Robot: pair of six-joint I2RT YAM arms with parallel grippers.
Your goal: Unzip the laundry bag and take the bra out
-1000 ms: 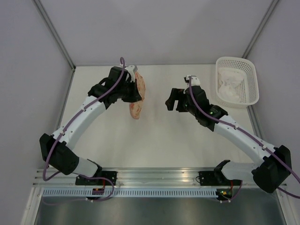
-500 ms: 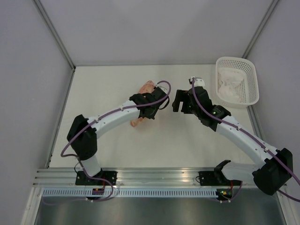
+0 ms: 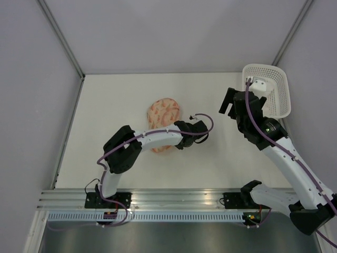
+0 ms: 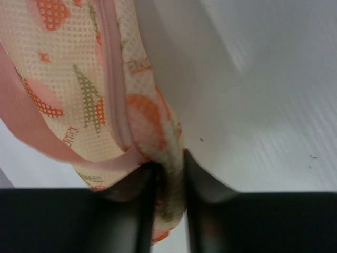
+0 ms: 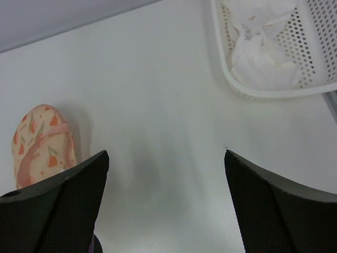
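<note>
Overhead: laundry bag [image 3: 162, 109] lies flat on the table [image 3: 210, 163], about 10 o'clock from table centre. The left arm curls over its near edge and hides the gripper.

Left wrist view only: left gripper [image 4: 168, 169] is opening to release a fold of the bag's edge by the pink strap, fabric touching both fingers.

Right wrist view: right gripper [image 5: 164, 158] is spread wide and holds nothing. Bag at 8 o'clock, basket [image 5: 274, 94] at 1 o'clock. The bra [image 5: 258, 47] is bunched inside the basket; overhead, the right arm covers it.
</note>
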